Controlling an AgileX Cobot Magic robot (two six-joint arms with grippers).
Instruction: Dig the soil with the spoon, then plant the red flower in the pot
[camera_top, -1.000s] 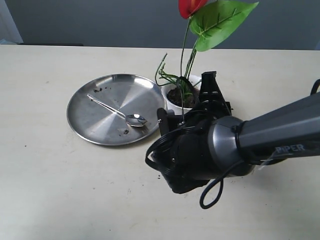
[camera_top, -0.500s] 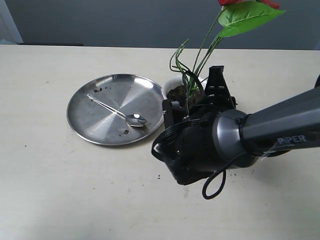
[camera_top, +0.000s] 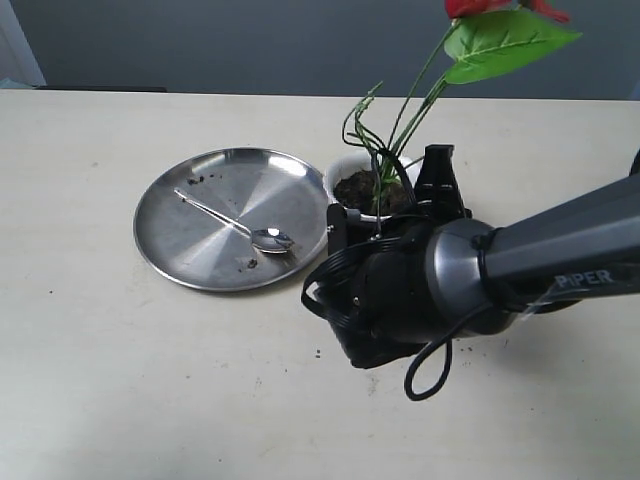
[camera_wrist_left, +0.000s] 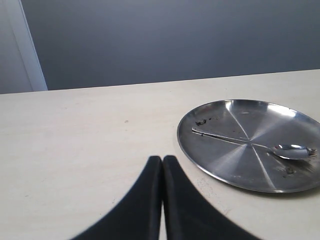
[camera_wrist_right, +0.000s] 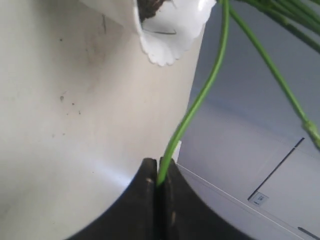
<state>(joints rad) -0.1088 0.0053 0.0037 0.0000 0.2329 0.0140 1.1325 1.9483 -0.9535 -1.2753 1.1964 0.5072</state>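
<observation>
The red flower (camera_top: 478, 6) leans to the right above the pot, its green leaf (camera_top: 505, 42) just under the bloom and its thin stems (camera_top: 402, 115) running down over the white scalloped pot (camera_top: 341, 172). Dark soil (camera_top: 358, 187) fills the pot. My right gripper (camera_wrist_right: 159, 169) is shut on one green stem (camera_wrist_right: 199, 102), and its black fingers (camera_top: 438, 172) stand just right of the pot (camera_wrist_right: 165, 37). The spoon (camera_top: 236, 228) lies on the steel plate. My left gripper (camera_wrist_left: 162, 160) is shut on nothing, high over the table short of the spoon (camera_wrist_left: 292, 150).
The round steel plate (camera_top: 160, 190) lies left of the pot with a few soil crumbs on it; its rim (camera_wrist_left: 186, 150) shows in the left wrist view. The bulky right arm (camera_top: 560, 260) crosses the front right of the table. Soil specks dot the table near it.
The right gripper has shifted right and slightly back with the stem; the bloom and leaf have swung to the right. More of the pot and soil now shows. Spoon and plate are unmoved.
</observation>
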